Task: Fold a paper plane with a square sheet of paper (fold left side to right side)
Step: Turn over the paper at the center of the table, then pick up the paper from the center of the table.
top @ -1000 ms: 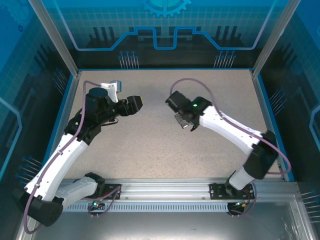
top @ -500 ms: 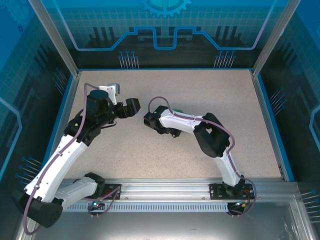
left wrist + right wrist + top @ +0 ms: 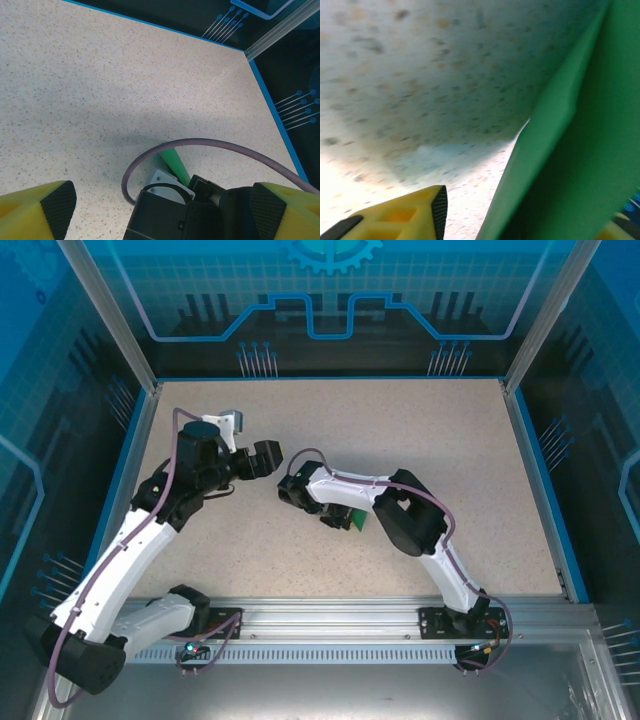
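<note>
The square sheet of paper (image 3: 358, 520) is bright green and peeks out from under my right forearm, near the table's middle. In the right wrist view the green paper (image 3: 580, 150) rises as a creased sheet along the right side, close to the lens. My right gripper (image 3: 530, 220) is open, and bare table lies between the paper and its left finger (image 3: 420, 212). From above, my right gripper (image 3: 338, 518) is tucked low under its own arm. My left gripper (image 3: 265, 458) is open just left of the right wrist. In the left wrist view my left gripper (image 3: 165, 200) stands wide open around the right wrist, with a strip of green paper (image 3: 175, 160) beyond.
The speckled beige table (image 3: 430, 430) has a blue rim and dark walls all around. A purple cable (image 3: 210, 144) loops off the right wrist in front of my left gripper. The two wrists are close together at the table's centre-left.
My right arm has swung left and down to the table, and its jaws have come apart. The green paper has come into view below it. My left gripper has barely shifted.
</note>
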Robot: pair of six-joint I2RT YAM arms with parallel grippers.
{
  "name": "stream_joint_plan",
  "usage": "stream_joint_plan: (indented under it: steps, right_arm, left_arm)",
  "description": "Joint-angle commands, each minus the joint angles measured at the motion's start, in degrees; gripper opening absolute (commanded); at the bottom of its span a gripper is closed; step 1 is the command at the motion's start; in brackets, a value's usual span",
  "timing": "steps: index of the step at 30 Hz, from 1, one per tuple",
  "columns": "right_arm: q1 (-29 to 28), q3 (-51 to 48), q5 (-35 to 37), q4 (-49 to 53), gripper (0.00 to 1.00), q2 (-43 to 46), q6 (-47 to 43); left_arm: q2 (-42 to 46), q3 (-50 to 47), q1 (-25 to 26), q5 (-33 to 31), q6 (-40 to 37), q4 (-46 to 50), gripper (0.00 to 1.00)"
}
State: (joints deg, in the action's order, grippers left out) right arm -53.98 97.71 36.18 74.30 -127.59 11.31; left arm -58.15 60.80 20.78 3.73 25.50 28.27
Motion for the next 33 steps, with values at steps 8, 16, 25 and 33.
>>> stream_joint_plan:
  steps: [8,16,25,33]
  right_arm:
    - [2.66,-13.83,-21.87,-8.63,0.77,25.28,3.96]
    - [14.37,-29.23,-31.95,-21.66,0.81,44.44,6.99]
    - [28.74,-44.89,-49.82,-43.26,0.96,59.98,14.15]
    - [35.83,-51.47,-56.00,-47.31,0.99,62.37,17.51]
  left_arm:
    - [-3.82,-1.38,-0.47,8.00,3.98,-0.56,0.94]
    - [-12.60,-6.85,0.06,19.75,9.98,-12.00,0.91]
    - [-30.28,-5.69,5.20,27.12,13.35,-22.85,0.84]
    - [-43.91,-1.47,6.40,28.60,13.88,-28.14,0.78]
